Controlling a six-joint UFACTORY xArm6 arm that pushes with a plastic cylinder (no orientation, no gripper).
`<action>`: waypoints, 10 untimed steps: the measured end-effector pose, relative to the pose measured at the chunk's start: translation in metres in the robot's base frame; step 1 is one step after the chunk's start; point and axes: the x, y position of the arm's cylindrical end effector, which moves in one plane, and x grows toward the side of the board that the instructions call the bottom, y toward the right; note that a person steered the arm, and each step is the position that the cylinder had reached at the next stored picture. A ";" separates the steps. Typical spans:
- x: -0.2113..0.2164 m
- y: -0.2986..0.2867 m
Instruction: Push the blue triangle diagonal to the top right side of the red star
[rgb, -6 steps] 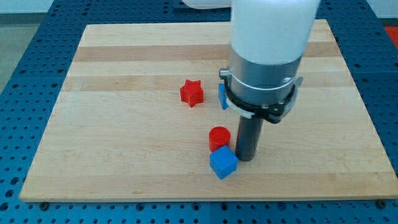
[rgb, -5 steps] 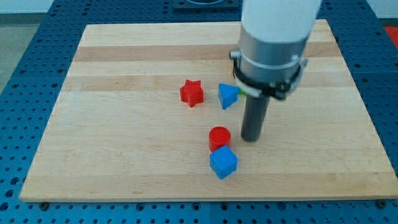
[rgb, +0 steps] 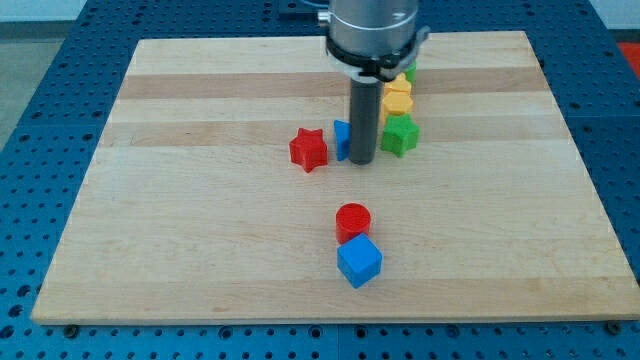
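**Rod planted against the blue triangle, beside the red star**

The arm comes down from the desk's top edge, its grey collar cut off by the frame; the dark rod hangs straight and upright, and my tip sits on the desk a little above its middle; there is no pincer on this arm, only the rod, so nothing opens or clamps.

The blue triangle stands just to the left of the rod, mostly hidden behind it, so only a narrow blue strip shows; my tip looks to be touching its right side, though the exact contact cannot be made out; the red star lies just left of the triangle, close beside it, and whether a gap remains between them is hard to tell.

To the right of the rod is a green star, near the tip; above it a yellow block partly masked by the rod, with more yellow and green behind it towards the top edge.

Nearer the bottom edge, well apart from the tip, a red cylinder touches a blue cube just below it.

The left half of the desk is bare wood out to the left edge; the right side is open past the green star; the band between the star and the red cylinder is clear too.
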 end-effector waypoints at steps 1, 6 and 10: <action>-0.007 -0.020; -0.036 -0.066; 0.035 -0.150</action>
